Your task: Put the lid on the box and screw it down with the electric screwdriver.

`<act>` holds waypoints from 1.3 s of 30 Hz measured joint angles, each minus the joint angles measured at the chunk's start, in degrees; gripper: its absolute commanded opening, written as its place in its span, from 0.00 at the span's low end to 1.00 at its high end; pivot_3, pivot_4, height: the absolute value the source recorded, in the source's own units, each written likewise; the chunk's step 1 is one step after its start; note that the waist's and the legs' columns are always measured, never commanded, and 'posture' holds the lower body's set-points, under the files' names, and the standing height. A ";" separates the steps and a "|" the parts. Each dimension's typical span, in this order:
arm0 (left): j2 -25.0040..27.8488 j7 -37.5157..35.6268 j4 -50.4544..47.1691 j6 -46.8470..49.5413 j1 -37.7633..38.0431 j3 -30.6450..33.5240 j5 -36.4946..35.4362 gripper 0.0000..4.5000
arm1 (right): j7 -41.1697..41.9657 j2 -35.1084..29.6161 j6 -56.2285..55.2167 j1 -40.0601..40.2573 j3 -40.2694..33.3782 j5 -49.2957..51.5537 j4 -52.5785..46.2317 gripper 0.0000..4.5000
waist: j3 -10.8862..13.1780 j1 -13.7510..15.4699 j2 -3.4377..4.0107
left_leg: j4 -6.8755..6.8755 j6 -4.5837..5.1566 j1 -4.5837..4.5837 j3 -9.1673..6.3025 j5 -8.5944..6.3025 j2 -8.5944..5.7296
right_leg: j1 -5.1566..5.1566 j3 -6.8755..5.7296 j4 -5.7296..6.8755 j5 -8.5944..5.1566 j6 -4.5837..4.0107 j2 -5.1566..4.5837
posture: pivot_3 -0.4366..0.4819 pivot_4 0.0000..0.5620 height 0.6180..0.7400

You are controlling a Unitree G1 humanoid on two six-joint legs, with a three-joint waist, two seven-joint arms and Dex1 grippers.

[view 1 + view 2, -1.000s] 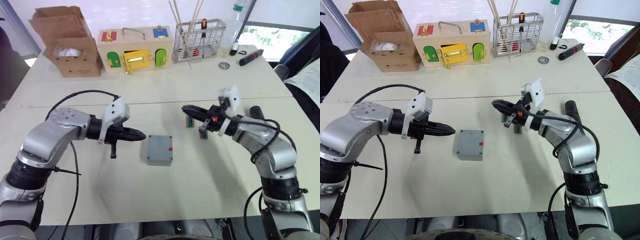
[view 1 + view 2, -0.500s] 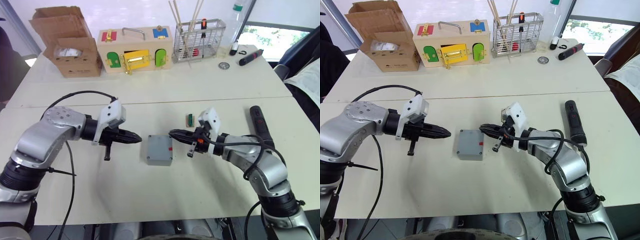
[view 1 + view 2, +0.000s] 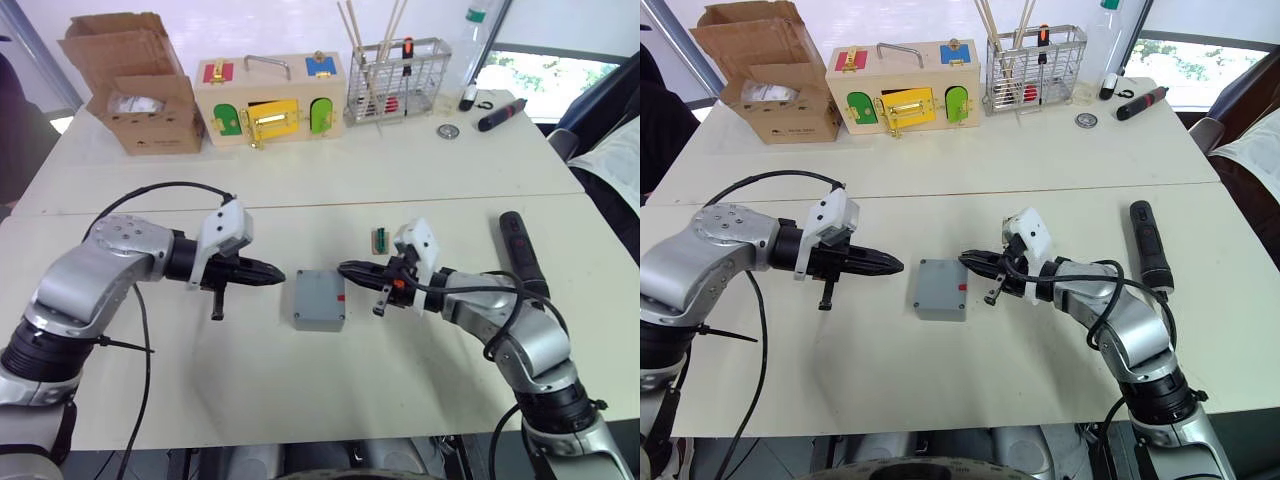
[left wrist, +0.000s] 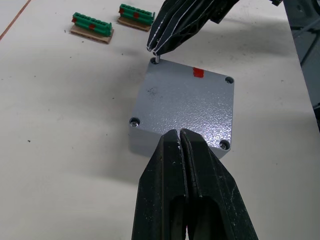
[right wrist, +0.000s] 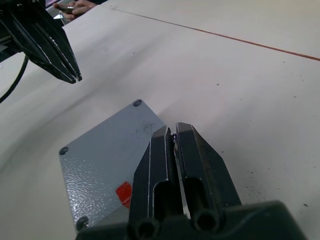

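Over the box's (image 3: 320,299) far corner, the right claw (image 4: 156,50) pinches a screw; lower it straight into the hole. Left claw (image 3: 275,274) pressed together alongside.

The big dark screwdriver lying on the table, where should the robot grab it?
Probably around the middle of the thick dark cylindrical electric screwdriver, coming from above with the fingers across its width. It lies flat with bare white table on both sides.

No legible text, labels, brands or numbers anywhere; cardboard box (image 3: 140,85) print too small to read.
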 measured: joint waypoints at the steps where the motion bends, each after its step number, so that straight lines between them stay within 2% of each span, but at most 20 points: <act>1: -0.08 0.05 0.00 0.00 0.00 0.00 0.00 0.00 | 0.01 0.02 -0.03 0.00 0.02 -0.02 0.14 0.01 | 0.00 0.00 0.00 | 0.00 0.00 0.00 0.00 0.00 0.00 | 0.00 0.00 0.00 0.00 0.00 0.00 | 0.48 0.27 1.00; 17: -0.38 0.78 -0.04 0.19 0.03 0.00 -0.08 0.00 | -0.19 0.79 -1.77 -0.11 1.76 -2.13 2.03 0.01 | 0.00 -0.02 0.00 | 0.00 -0.01 0.00 0.00 0.01 0.00 | 0.00 0.00 0.00 0.00 0.00 0.00 | 0.48 0.27 1.00; 20: -0.70 1.55 0.03 0.03 0.02 0.01 0.14 0.00 | -0.45 0.66 -1.96 -0.55 2.39 -3.38 2.16 0.19 | 0.00 0.01 0.00 | 0.00 -0.01 0.00 0.00 0.01 0.00 | 0.00 0.00 0.00 0.00 0.00 0.00 | 0.48 0.27 1.00; 25: -0.96 1.96 0.20 0.03 0.03 0.00 0.47 0.00 | 0.06 0.01 -0.82 -0.68 2.27 -3.17 1.70 0.72 | 0.00 0.00 0.00 | 0.00 -0.01 0.00 0.00 0.01 0.00 | 0.00 0.00 0.00 0.00 0.00 0.00 | 0.48 0.27 1.00; 27: -0.97 1.95 0.20 0.03 0.03 0.00 0.47 0.00 | -0.03 0.05 -0.44 -0.54 2.06 -2.77 1.40 0.85 | 0.00 0.00 0.00 | 0.00 -0.01 0.00 0.00 0.01 0.00 | 0.00 0.00 0.00 0.00 0.00 0.00 | 0.48 0.27 1.00; 33: -1.07 1.73 1.18 0.02 -0.03 0.14 0.36 0.00 | -0.18 0.11 0.47 -1.19 -0.66 0.15 -1.51 0.85 | 0.00 0.00 0.00 | 0.00 -0.01 0.00 0.00 0.01 0.00 | 0.00 0.00 0.00 0.00 0.00 0.00 | 0.48 0.27 1.00; 38: -2.09 1.52 2.54 1.50 -2.57 1.13 -2.31 0.00 | -2.30 -0.47 8.16 -6.86 -10.81 9.87 -4.16 0.85 | 0.00 0.30 0.00 | 0.01 -0.02 0.00 -0.03 0.01 0.00 | 0.02 -0.02 0.00 0.00 0.00 -0.02 | 0.48 0.27 1.00; 39: -2.22 1.48 2.36 2.00 -3.18 1.42 -3.06 0.00 | -2.81 -1.12 10.09 -7.48 -13.41 12.10 -4.39 0.95 | 0.00 0.36 0.00 | 0.01 -0.02 0.00 -0.02 0.01 -0.01 | 0.03 -0.02 0.00 0.00 0.00 -0.03 | 0.48 0.27 1.00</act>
